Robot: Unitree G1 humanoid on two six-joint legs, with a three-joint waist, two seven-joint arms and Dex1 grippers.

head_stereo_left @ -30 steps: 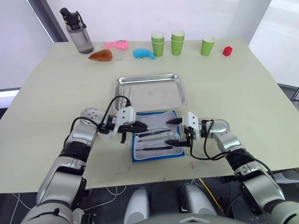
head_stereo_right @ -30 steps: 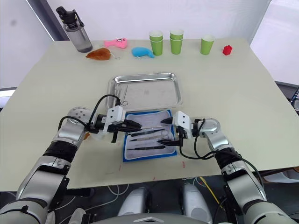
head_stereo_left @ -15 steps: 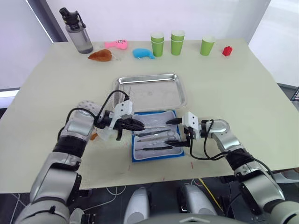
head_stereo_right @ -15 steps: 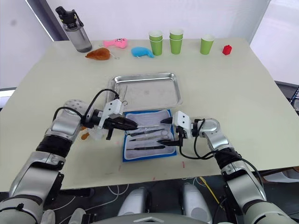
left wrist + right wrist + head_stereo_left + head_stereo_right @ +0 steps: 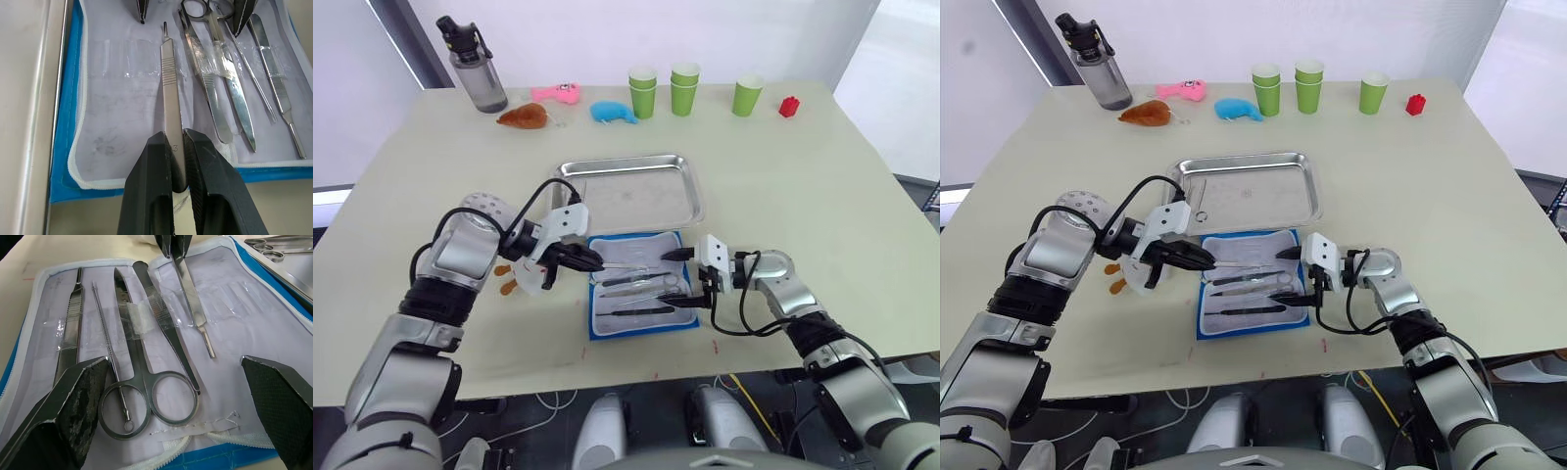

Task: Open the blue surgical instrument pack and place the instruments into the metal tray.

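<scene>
Lying open on the near part of the tabletop (image 5: pixel 822 196), the blue surgical instrument pack (image 5: pixel 641 287) shows its pale lining upward, just near of the metal tray (image 5: pixel 628 193), which sits well apart from the things along the far edge. The left gripper (image 5: pixel 176 152) reaches in from the pack's left side and its fingers (image 5: pixel 151 181) are clenched on the end of a flat scalpel handle (image 5: pixel 171 103), which points across the lining toward the right. The rest of the instruments (image 5: pixel 142 357) lie side by side on the lining under clear strips: ring-handled scissors (image 5: pixel 161 382), a thin probe (image 5: pixel 110 377) and a flat tool (image 5: pixel 68 338) beside them. The right gripper (image 5: pixel 176 382) sits at the pack's right edge with its fingers (image 5: pixel 73 406) spread wide and holding nothing, one on either side of the scissor rings. A pair of ring-handled instruments (image 5: pixel 269 247) already lies in the tray's near left corner. Along the far edge stand a dark water bottle (image 5: pixel 475 69), green cups (image 5: pixel 685 90), a small red block (image 5: pixel 789 107) and brown, pink and blue toys (image 5: pixel 570 106).
</scene>
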